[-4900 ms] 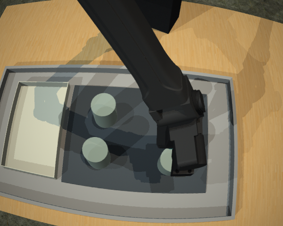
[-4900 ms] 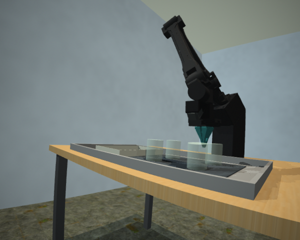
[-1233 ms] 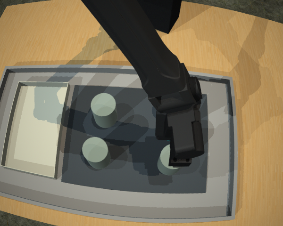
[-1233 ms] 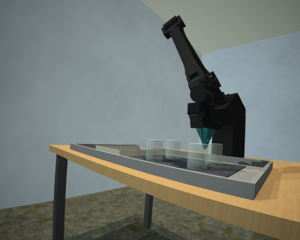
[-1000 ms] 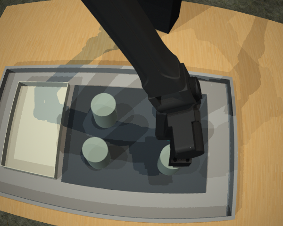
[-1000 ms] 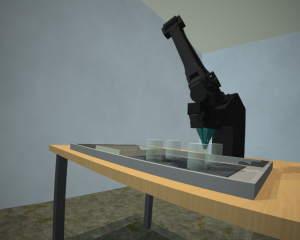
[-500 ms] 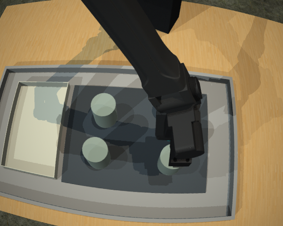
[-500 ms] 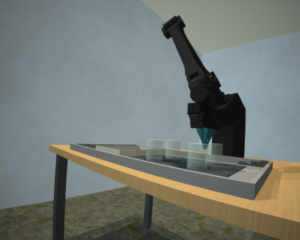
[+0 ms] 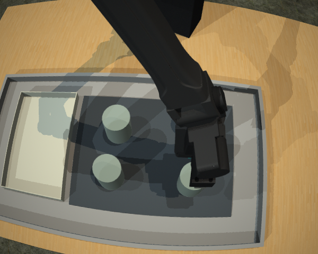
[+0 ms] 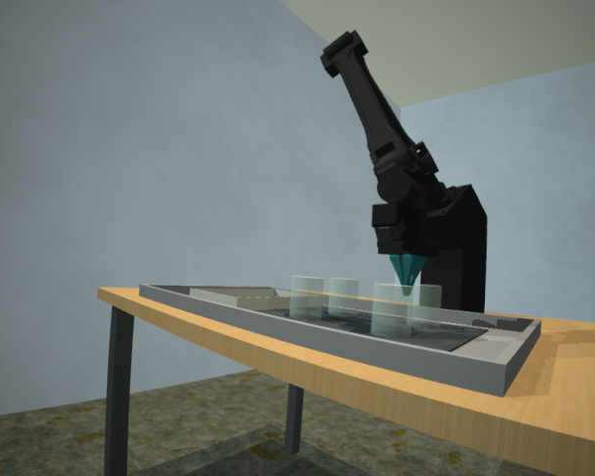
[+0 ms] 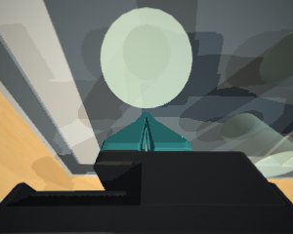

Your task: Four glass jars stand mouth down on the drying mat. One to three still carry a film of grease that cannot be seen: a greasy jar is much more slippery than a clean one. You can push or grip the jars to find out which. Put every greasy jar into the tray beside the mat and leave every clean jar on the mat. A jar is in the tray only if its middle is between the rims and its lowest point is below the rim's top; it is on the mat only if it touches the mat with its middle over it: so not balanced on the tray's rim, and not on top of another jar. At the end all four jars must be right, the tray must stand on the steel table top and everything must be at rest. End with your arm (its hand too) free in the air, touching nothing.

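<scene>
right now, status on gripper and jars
Gripper shut, nothing held; four jars standing on mat, none in tray; fourth jar hidden under arm from top.

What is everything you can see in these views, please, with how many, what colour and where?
jars: four, pale green, upright on the mat
mat: one, dark grey, beside the tray
tray: one, cream, on the steel top
steel top: one, grey, rimmed, on the table
table: one, light wood
walls: two, pale blue, behind
floor: one, mottled, below
arm: one, black, above the mat
gripper: one, teal fingers, shut, by one jar
</scene>
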{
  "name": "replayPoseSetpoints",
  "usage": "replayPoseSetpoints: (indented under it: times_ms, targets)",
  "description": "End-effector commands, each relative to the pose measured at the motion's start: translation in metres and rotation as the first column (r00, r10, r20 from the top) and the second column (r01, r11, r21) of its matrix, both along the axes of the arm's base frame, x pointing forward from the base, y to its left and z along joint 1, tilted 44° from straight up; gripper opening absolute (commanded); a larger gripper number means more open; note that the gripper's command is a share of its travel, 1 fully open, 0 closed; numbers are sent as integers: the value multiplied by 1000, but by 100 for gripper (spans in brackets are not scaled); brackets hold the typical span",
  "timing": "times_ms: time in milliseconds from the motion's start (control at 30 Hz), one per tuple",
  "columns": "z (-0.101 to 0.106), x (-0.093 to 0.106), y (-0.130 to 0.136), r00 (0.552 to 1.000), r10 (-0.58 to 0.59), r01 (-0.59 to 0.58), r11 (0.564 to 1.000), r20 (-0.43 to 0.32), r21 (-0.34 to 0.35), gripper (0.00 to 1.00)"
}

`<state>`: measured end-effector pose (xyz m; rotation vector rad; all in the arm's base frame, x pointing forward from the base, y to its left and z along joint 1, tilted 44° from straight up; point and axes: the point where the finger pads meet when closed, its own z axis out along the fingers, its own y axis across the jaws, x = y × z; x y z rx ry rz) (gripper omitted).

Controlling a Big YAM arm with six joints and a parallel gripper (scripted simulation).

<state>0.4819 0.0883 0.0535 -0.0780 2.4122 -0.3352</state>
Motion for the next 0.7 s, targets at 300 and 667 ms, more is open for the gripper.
replayPoseSetpoints:
  times_ms: [300,667]
  targets:
    - [-2,1,-5,1000,-12,12,1000,5,0,0]
    - [26,-24,4,1000,-12,12,1000,5,0,0]
